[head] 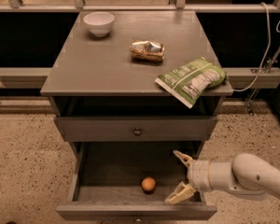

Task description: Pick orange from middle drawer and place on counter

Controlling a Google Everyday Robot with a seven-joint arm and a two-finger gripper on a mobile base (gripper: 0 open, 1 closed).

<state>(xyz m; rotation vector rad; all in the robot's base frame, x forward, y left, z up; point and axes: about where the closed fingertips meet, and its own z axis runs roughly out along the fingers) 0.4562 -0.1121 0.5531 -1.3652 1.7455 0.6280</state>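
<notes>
The orange [148, 184] is a small round fruit lying on the flat grey floor of the pulled-out middle drawer [84, 209], near its front and a little right of centre. My gripper [178, 177] is open inside the drawer's right part, its two pale fingers spread one above the other and pointing left, a short way right of the orange and not touching it. The white arm comes in from the right edge. The grey counter [98, 64] tops the cabinet above.
On the counter stand a white bowl [99, 23] at the back left, a golden-brown snack packet [147, 50] in the middle and a green chip bag [190, 80] overhanging the right front edge. A shut drawer with a round knob [137, 131] sits above the open one. Speckled floor surrounds the cabinet.
</notes>
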